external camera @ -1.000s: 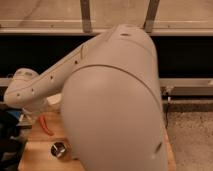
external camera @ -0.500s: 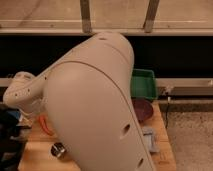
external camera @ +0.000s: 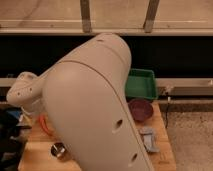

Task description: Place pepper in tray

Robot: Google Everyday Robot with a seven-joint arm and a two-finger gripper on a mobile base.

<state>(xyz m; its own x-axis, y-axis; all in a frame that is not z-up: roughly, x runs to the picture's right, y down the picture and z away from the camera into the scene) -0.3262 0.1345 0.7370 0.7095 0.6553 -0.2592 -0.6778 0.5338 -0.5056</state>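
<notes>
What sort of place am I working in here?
Probably an indoor lab or test station: a wooden table with a green tray and a purple bowl, beside a speckled floor. The arm fills most of the view; the gripper is partly in view.

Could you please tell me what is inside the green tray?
The tray looks bare in its visible right part; no pepper shows. The robot arm covers its left end, so that cannot be checked. The gripper is partly in view.
</notes>
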